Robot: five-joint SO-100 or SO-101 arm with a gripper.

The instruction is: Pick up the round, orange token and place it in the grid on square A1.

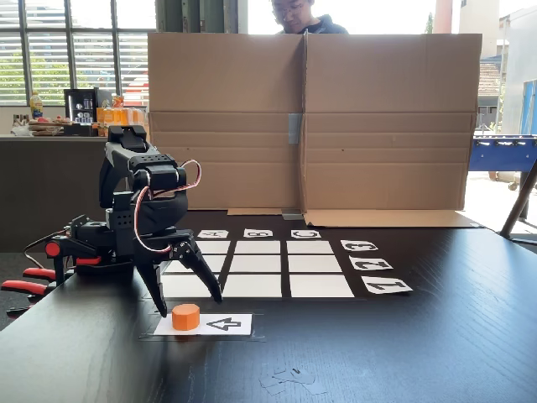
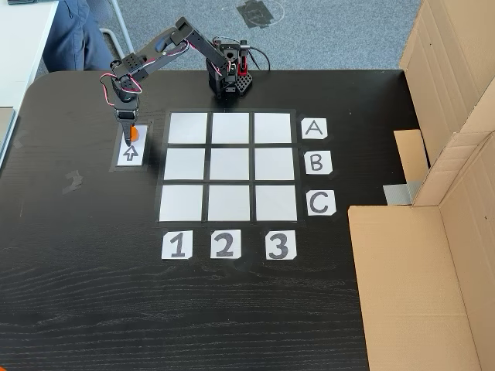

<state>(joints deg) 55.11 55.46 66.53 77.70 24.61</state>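
- The claw point(image 1: 191, 306) hangs just above the token point(image 1: 186, 316), its two fingers spread apart, one on either side
- The token sits on the white arrow card point(image 1: 225, 324), at the end the arrowhead points to
- In a fixed view from above, the card point(image 2: 130, 152) lies on the table point(image 2: 93, 294) beside the grid point(image 2: 229, 166)
- Square A1 point(image 2: 188, 128) is bare white

surface point(image 2: 232, 309): dark wood with visible grain, slight sheen
grid point(image 2: 230, 165): matt white paper cells
arrow card point(image 1: 225, 324): white paper
token point(image 1: 185, 316): smooth matt orange plastic
arm point(image 1: 143, 206): black plastic, matt
screen point(image 1: 377, 117): plain brown cardboard, matt, taped at its seam
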